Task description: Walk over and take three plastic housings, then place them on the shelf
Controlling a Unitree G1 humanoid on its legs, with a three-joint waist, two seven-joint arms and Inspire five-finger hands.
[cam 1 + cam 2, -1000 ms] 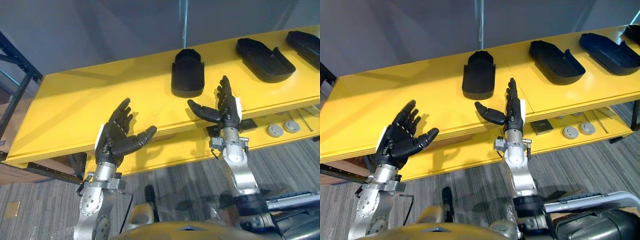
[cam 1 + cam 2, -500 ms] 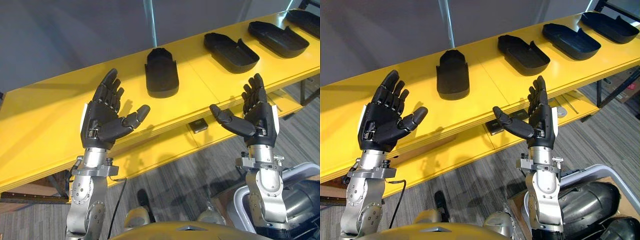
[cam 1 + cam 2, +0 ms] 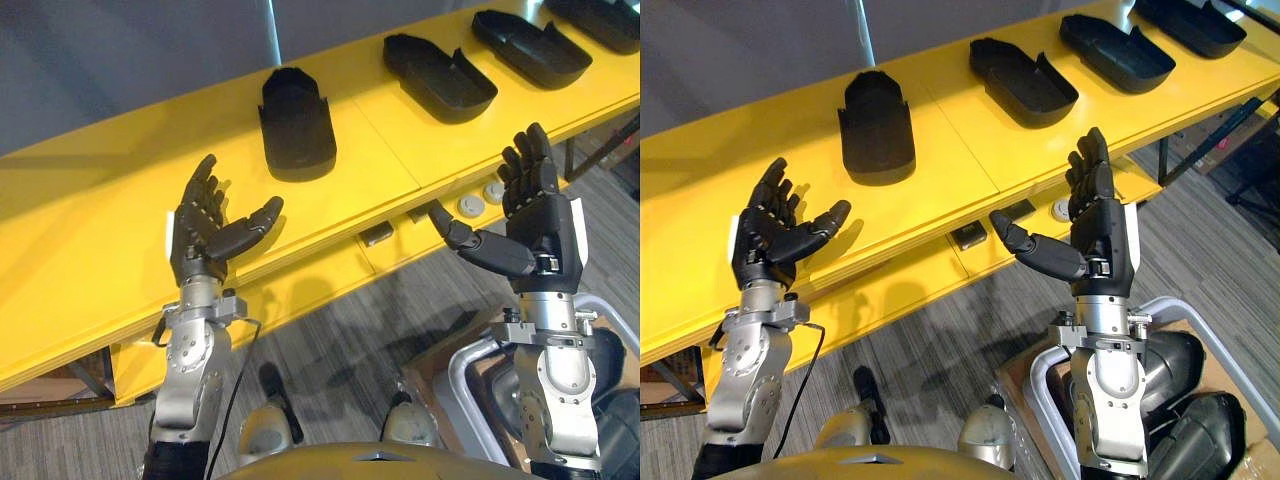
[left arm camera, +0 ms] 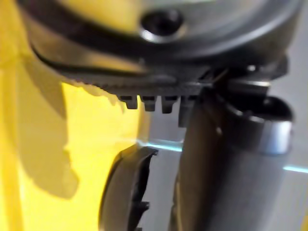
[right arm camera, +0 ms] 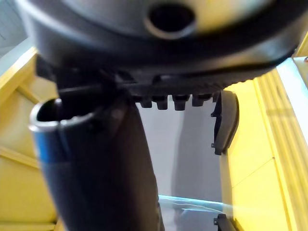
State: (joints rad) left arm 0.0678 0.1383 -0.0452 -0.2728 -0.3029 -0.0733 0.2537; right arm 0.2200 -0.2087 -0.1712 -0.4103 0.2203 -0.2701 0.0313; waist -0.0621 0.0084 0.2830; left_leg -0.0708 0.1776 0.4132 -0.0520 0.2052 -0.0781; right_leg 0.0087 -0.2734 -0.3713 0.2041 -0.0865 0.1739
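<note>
On the yellow table [image 3: 100, 200], a 4th housing [image 3: 600, 12] was cut off beyond 3 whole housings [image 3: 297, 125]; left hand [image 3: 203, 235] and right hand [image 3: 540, 225] hovered spread, empty.

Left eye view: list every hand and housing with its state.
Left hand: open, empty, raised.
Right hand: open, empty, raised.
Nearest housing: resting on the yellow shelf, untouched.
Second housing: on the shelf, hollow side up.
Third housing: on the shelf, hollow side up.
</note>
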